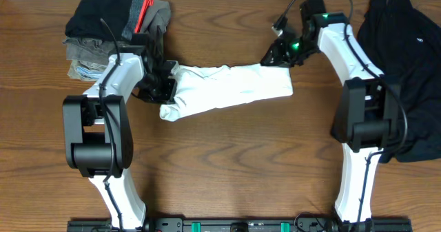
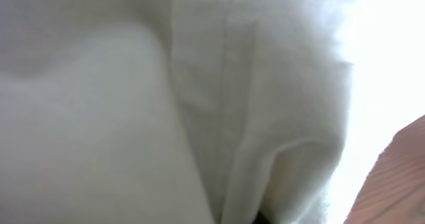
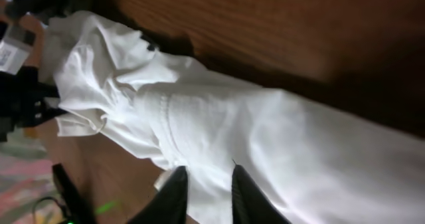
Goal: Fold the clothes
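The clothes, a white T-shirt, lie folded into a long narrow strip across the middle of the table. My left gripper sits at the strip's left end. White cloth fills the left wrist view and hides the fingers, so the gripper reads as shut on the cloth. My right gripper is at the strip's upper right end. In the right wrist view its two black fingers stand apart, just over the white fabric, and the right gripper is open.
A stack of folded dark, grey and olive garments sits at the back left, just behind the left arm. A loose dark garment covers the right side of the table beside the right arm. Bare wood shows in front of the strip.
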Controlling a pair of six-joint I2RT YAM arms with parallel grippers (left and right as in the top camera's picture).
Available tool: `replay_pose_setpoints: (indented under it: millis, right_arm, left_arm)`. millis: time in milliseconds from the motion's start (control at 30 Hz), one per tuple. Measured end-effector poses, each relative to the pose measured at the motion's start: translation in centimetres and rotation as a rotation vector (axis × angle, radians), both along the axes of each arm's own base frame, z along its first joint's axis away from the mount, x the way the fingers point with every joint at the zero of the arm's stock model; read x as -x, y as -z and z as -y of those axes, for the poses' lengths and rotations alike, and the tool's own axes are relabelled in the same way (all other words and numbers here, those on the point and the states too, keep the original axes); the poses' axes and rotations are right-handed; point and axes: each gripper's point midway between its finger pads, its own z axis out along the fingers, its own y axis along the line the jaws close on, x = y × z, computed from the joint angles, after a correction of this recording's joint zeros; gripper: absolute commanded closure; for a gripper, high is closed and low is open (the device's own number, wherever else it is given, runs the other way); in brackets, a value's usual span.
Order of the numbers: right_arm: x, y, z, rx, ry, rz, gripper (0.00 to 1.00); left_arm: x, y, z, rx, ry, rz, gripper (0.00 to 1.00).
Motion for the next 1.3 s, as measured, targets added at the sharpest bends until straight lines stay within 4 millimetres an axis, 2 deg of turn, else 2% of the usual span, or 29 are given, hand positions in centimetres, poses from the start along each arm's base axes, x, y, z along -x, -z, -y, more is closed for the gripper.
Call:
replay_pose_setpoints:
  millis: [100, 300, 467, 667, 900, 1000, 1300]
  right_arm:
    - [-0.2, 0.1, 0.9, 0.022, 0.012, 0.003, 0.96]
    - [0.1, 0.7, 1.7, 0.068, 0.019, -0.012, 0.99]
    - [0.2, 0.9, 1.7, 0.085, 0.017, -0.015, 0.99]
    - [2.9, 2.0, 0.5, 0.089, -0.021, -0.106, 0.98]
    - [5.1, 5.8, -0.6, 0.094, -0.049, -0.143, 0.99]
    - [5.5, 6.8, -0.8, 0.069, -0.045, -0.142, 0.99]
    - [5.7, 7.0, -1.0, 0.031, -0.010, -0.090, 0.99]
  left_arm:
    - [-0.3, -0.6, -0.9, -0.004, 0.000, 0.024, 0.94]
    - [-1.7, -3.8, -2.7, -0.016, -0.029, 0.144, 0.94]
    - [-3.3, -6.3, -2.1, 0.021, -0.039, 0.247, 0.94]
    - [-3.4, -6.6, -1.3, 0.063, -0.045, 0.248, 0.94]
    - [-3.6, -6.7, -1.2, 0.075, -0.046, 0.259, 0.94]
    - [-3.8, -6.7, -1.1, 0.076, -0.046, 0.266, 0.94]
    - [-4.0, -7.3, -0.3, 0.080, -0.025, 0.291, 0.94]
